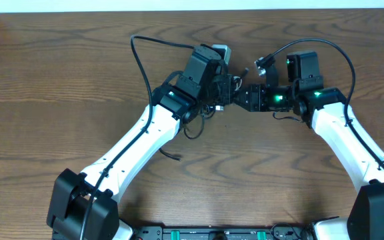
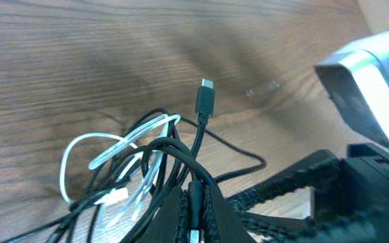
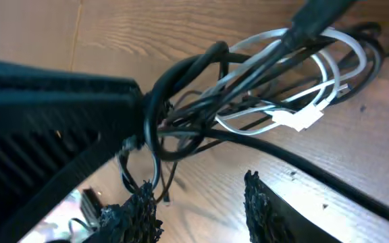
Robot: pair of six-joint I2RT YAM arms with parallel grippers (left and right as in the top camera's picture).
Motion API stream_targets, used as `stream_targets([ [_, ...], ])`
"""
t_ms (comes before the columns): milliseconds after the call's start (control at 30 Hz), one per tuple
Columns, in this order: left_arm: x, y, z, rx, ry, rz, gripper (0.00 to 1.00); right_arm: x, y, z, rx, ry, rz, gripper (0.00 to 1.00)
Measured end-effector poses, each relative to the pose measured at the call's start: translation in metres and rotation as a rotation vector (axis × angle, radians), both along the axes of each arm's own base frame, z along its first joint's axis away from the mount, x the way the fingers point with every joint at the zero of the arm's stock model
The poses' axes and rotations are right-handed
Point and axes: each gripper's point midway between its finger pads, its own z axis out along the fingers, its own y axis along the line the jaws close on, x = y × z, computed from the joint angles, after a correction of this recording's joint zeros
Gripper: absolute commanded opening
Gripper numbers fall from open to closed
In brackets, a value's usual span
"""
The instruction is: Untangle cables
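Observation:
The cables [image 2: 134, 162] form one tangle of thin black cords and a looped white cord [image 2: 86, 152]. My left gripper [image 2: 196, 194] is shut on a black cable, whose plug end [image 2: 206, 94] sticks up above the jaws. From above, the tangle [image 1: 202, 113] lies under the left gripper [image 1: 227, 90], and the right gripper [image 1: 242, 97] faces it closely. In the right wrist view the bundle [image 3: 248, 88] with its white cord [image 3: 302, 115] hangs ahead of my right gripper [image 3: 198, 206]. That gripper is open with nothing between its fingers. A black loop [image 3: 150, 162] dangles beside its left finger [image 3: 137, 212].
A loose black cord trails down the table to a plug end [image 1: 176, 157]. A thick black arm wire [image 1: 142, 53] arches at the back left and another [image 1: 342, 57] at the back right. Wooden table [image 1: 45, 100] spreads all round.

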Motion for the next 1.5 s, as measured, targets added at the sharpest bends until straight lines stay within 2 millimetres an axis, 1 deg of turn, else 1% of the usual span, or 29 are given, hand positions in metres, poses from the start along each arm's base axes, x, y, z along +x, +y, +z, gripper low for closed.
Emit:
stream_targets([
  [200, 0.004, 0.004, 0.0, -0.019, 0.026, 0.07, 0.08, 0.005, 0.004, 0.005, -0.009, -0.093, 0.047, 0.38],
  [367, 0.004, 0.004, -0.001, -0.046, 0.055, 0.109, 0.08, 0.005, 0.018, 0.011, -0.009, -0.173, 0.099, 0.31],
  [433, 0.004, 0.004, -0.001, -0.059, 0.069, 0.121, 0.08, 0.005, 0.023, 0.012, -0.014, -0.193, 0.113, 0.25],
  [500, 0.003, 0.003, 0.0, -0.071, 0.081, 0.126, 0.08, 0.006, 0.023, 0.01, -0.033, -0.204, 0.113, 0.18],
  [533, 0.002, 0.003, 0.0, -0.076, 0.086, 0.127, 0.08, 0.007, 0.022, 0.009, -0.042, -0.204, 0.106, 0.16],
  [700, -0.001, -0.001, 0.0, -0.101, 0.109, 0.114, 0.08, 0.014, 0.016, 0.004, -0.097, -0.221, 0.069, 0.16],
  [867, -0.002, -0.003, 0.001, -0.115, 0.118, 0.11, 0.08, 0.021, 0.012, 0.003, -0.13, -0.249, 0.044, 0.25],
  [1033, 0.0, -0.003, 0.003, -0.124, 0.114, 0.116, 0.08, 0.026, 0.011, 0.005, -0.139, -0.275, 0.035, 0.26],
  [1067, 0.0, -0.003, 0.003, -0.125, 0.114, 0.117, 0.08, 0.026, 0.011, 0.005, -0.139, -0.275, 0.034, 0.24],
  [1133, 0.0, -0.003, 0.003, -0.125, 0.114, 0.118, 0.08, 0.027, 0.011, 0.005, -0.141, -0.279, 0.033, 0.11],
  [1200, 0.001, -0.002, 0.003, -0.126, 0.114, 0.12, 0.08, 0.026, 0.012, 0.006, -0.138, -0.283, 0.038, 0.01],
  [1333, 0.001, -0.002, 0.003, -0.126, 0.116, 0.122, 0.08, 0.025, 0.016, 0.007, -0.13, -0.286, 0.049, 0.01],
  [1500, -0.001, -0.002, 0.002, -0.117, 0.115, 0.11, 0.08, 0.02, 0.015, 0.005, -0.121, -0.261, 0.057, 0.01],
])
